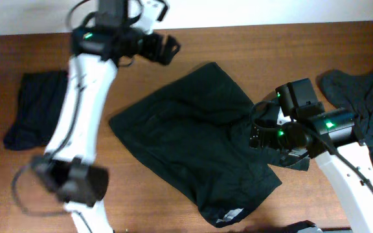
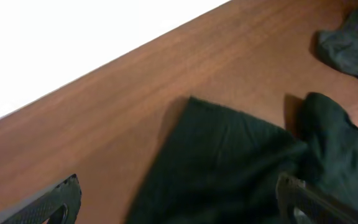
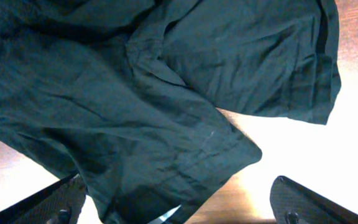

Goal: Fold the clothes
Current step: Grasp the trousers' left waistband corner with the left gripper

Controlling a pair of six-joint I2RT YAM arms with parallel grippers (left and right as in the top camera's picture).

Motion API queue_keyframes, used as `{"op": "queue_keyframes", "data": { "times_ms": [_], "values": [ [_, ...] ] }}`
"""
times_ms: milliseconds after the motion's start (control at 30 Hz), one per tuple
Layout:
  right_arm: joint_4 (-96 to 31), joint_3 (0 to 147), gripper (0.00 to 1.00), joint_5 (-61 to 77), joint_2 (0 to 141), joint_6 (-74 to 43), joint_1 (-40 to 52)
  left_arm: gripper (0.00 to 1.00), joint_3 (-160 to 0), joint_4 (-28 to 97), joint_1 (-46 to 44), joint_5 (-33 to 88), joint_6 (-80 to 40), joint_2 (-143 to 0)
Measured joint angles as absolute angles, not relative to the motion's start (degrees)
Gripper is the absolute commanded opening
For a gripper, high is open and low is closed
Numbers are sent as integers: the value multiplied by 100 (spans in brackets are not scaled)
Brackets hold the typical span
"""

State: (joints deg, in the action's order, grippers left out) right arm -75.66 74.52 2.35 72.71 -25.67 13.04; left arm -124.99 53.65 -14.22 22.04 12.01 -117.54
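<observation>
bg: brown wood-grain tbl (image 1: 238, 45) | white strip (image 1: 271, 13) past far edge | strong glare on wood, wrist views

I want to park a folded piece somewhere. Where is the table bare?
Bare table runs along the far edge beyond the spread shorts, and at the front between the left arm and the shorts. Crowded on the right, where the right arm sits between shorts and heap.

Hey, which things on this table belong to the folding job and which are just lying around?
Part of the job: black shorts spread mid-table; dark bundle at the left edge; crumpled dark garment at the right edge.
Not part of it: only the wooden table underneath.
</observation>
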Motion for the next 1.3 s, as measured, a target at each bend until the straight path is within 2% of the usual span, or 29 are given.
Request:
{"op": "queue_keyframes", "data": {
  "times_ms": [67, 100, 133, 167, 200, 500, 767, 1133, 1300],
  "values": [
    [-7566, 7452, 99, 235, 7271, -2569, 1304, 98, -12578, 5170, -1514, 2211, 1227, -12136],
    [-7566, 7452, 99, 235, 7271, -2569, 1304, 71, -12586, 5061, -1553, 2228, 1227, -12311],
    [-7566, 7452, 99, 235, 7271, -2571, 1304, 31, -12589, 4987, -1590, 2257, 1223, -12455],
    [-7566, 7452, 99, 235, 7271, -2571, 1304, 14, -12589, 4910, -1623, 2276, 1251, -12586],
    [-7566, 7452, 99, 235, 7271, -2569, 1304, 2, -12589, 4797, -1660, 2305, 1253, -12715],
    [-7564, 7452, 99, 235, 7271, -2567, 1304, 0, -12634, 3693, -2171, 2252, 1286, -13675],
    [-7566, 7452, 99, 237, 7271, -2569, 1304, 0, -12634, 3640, -2593, 2156, 1286, -14525],
    [-7566, 7452, 99, 235, 7271, -2567, 1304, 0, -12656, 3474, -2569, 1872, 1286, -14918],
    [-7566, 7452, 99, 235, 7271, -2569, 1304, 0, -12713, 3356, -2609, 1345, 1286, -14958]
  ]
}}
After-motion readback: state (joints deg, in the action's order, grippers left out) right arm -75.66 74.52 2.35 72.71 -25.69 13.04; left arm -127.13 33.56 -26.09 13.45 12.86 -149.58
